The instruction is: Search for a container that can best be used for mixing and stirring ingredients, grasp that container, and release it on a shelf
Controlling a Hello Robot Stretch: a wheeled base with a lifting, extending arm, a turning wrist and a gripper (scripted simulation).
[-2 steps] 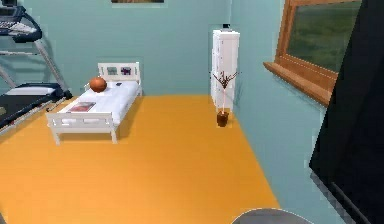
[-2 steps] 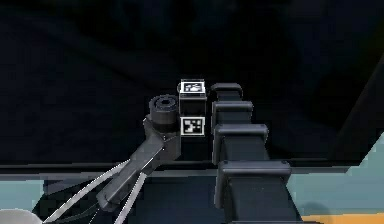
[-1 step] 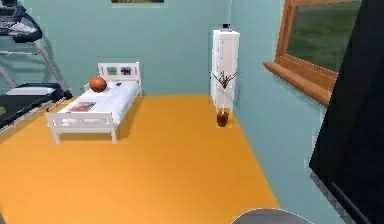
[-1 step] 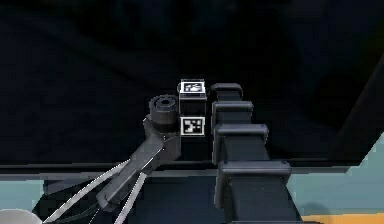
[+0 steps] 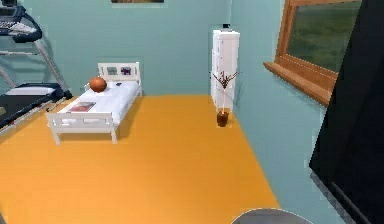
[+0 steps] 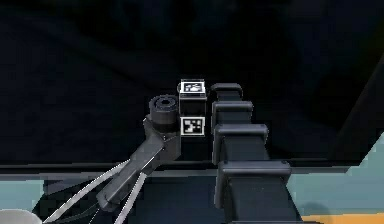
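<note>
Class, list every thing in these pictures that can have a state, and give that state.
gripper: cannot tell whether it holds anything
ball: resting on the bed
bed: standing on the floor, head against the wall
plant: upright in its pot on the floor
cabinet: upright in the corner

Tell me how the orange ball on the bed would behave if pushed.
The orange ball looks round, so a push would likely send it rolling. It sits on the white bed, so it could roll off an edge onto the floor. Probably light for its bulk, if hollow.
</note>
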